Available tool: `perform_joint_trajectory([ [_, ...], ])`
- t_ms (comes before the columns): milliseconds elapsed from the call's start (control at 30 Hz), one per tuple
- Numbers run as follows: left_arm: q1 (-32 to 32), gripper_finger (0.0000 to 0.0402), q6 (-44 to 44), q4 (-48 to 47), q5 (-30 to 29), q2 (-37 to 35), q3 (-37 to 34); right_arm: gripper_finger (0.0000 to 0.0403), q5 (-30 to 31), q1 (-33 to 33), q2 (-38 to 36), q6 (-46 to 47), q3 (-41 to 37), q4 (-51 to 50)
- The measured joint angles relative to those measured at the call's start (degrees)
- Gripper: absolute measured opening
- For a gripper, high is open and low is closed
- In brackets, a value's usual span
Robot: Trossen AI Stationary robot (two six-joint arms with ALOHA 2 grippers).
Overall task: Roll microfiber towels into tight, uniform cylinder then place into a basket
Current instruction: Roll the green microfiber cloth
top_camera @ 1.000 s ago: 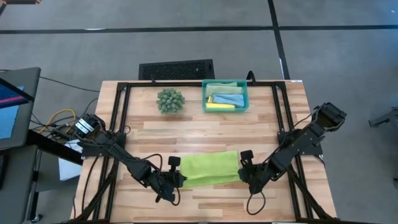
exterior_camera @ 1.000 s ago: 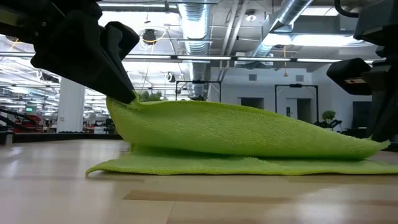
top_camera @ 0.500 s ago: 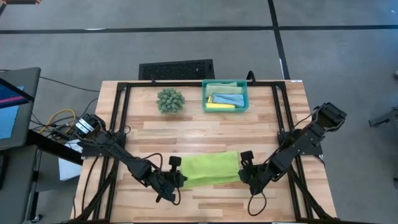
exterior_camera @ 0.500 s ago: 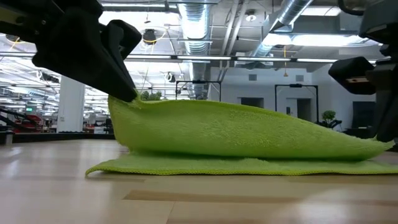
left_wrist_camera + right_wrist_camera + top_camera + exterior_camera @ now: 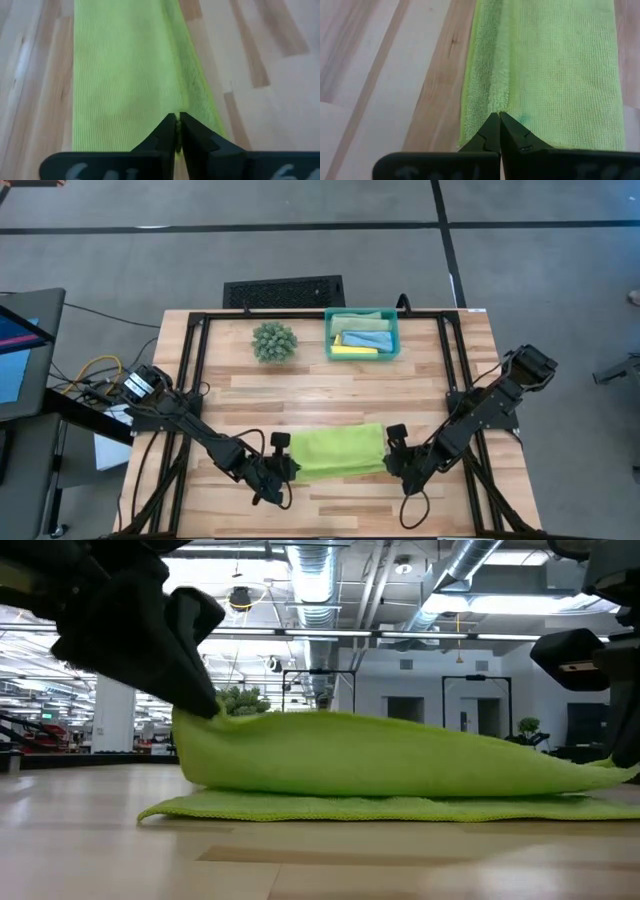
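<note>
**Fold of the lime towel sinks lower as both grippers carry its edge over**

Compared with a second ago, the raised fold of the lime green towel [image 5: 390, 765] sits lower and flatter in the low view, and in the high view the towel still shows as an equally wide band at the lower middle of the frame. The left gripper [image 5: 177, 120] has its fingers pressed together on the towel's folded edge at the band's left end; the right gripper [image 5: 495, 119] pinches the same edge at the right end. The left end is held higher than the right, so the fold slopes down between them.

I judge this to be an early turn of the roll: the cloth is doubled over, not yet a cylinder. The basket [image 5: 329, 348], at the upper middle of the high view, already holds the other towels [image 5: 360, 338]; the lime one lies well apart from it.
</note>
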Motion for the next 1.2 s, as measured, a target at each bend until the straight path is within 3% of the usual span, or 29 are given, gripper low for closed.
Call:
perform_joint_trajectory([
  [367, -0.42, 0.0103, -0.07, -0.49, 5.38, -1.66, 1.15, 0.0015, -0.56, 0.07, 0.00, 0.04, 0.00, 0.10],
  [733, 0.56, 0.0107, 1.57, 1.44, 4.32, -1.58, 0.98, 0.0017, -0.47, -0.04, 0.00, 0.04, 0.00, 0.30],
  [1000, -0.79, 0.0107, 5.20, 6.69, 5.14, 3.62, 0.99, 0.0018, -0.34, -0.29, 0.00, 0.04, -0.07, 0.38],
  [1200, -0.61, 0.0107, 4.34, 1.18, 7.93, 4.98, 1.74, 0.0017, -0.34, -0.82, 0.00, 0.04, -0.09, 0.32],
])
